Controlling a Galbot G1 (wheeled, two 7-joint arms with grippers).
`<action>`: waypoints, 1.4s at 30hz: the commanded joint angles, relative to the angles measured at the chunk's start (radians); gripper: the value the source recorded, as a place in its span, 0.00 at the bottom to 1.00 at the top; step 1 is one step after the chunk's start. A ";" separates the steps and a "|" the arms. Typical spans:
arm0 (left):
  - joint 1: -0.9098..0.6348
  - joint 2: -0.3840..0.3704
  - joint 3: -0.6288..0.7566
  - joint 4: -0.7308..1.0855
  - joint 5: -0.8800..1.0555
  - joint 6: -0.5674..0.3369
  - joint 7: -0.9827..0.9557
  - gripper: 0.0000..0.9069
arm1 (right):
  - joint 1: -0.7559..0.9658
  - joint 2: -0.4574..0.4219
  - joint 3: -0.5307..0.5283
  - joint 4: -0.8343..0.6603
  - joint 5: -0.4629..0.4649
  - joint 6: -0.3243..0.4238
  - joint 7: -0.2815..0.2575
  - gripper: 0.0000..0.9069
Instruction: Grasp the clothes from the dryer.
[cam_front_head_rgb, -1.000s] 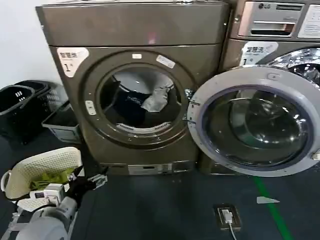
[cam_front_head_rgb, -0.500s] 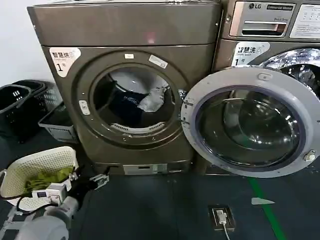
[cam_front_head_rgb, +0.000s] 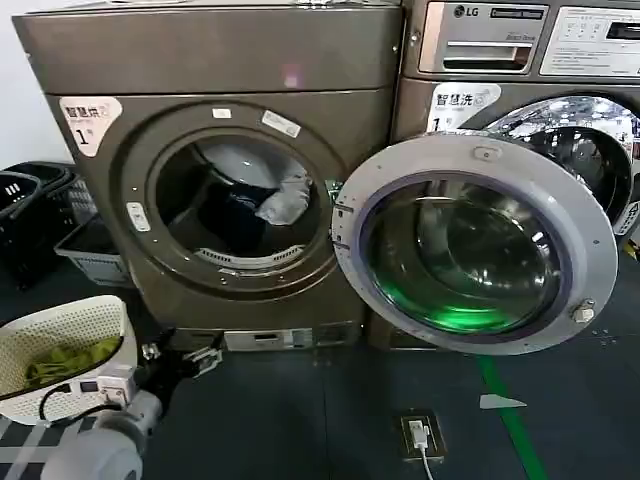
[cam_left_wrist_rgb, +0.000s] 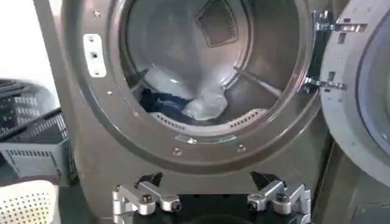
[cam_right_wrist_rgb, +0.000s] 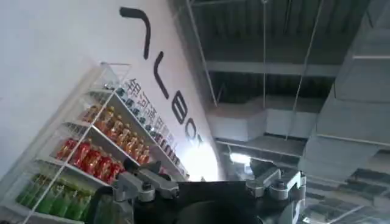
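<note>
The bronze-brown dryer (cam_front_head_rgb: 220, 60) stands with its round door (cam_front_head_rgb: 470, 240) swung open to the right. Inside the drum lie the clothes: a pale grey-white garment (cam_front_head_rgb: 283, 203) beside a dark navy one (cam_front_head_rgb: 228, 215). The left wrist view looks into the drum at the pale garment (cam_left_wrist_rgb: 207, 103) and the dark one (cam_left_wrist_rgb: 161, 102). My left gripper (cam_front_head_rgb: 185, 358) hangs low before the dryer's base, open and empty (cam_left_wrist_rgb: 207, 182), well short of the porthole. My right gripper (cam_right_wrist_rgb: 207, 176) is open, idle and pointed up at a ceiling.
A white perforated basket (cam_front_head_rgb: 70, 320) holding a yellow-green cloth (cam_front_head_rgb: 60, 358) sits on the floor by my left arm. Black baskets (cam_front_head_rgb: 30, 220) and a grey crate (cam_front_head_rgb: 90, 250) stand left of the dryer. The LG machine (cam_front_head_rgb: 520, 60) is right. A floor socket (cam_front_head_rgb: 420, 435) lies ahead.
The dryer, door and basket have slid leftward in the head view and look slightly larger. My left gripper keeps its low place before the dryer's base. The clothes lie as before.
</note>
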 joint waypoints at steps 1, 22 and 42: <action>-0.010 0.000 0.010 0.004 0.014 -0.017 0.003 1.00 | 0.002 0.001 0.002 0.000 0.004 0.017 -0.002 1.00; -0.024 0.004 0.039 -0.006 0.031 -0.064 0.002 1.00 | -0.026 0.003 0.027 0.008 0.035 0.025 -0.005 1.00; -0.042 -0.003 0.050 -0.001 0.035 -0.065 0.005 1.00 | -0.033 0.004 0.048 0.001 0.052 0.039 -0.017 1.00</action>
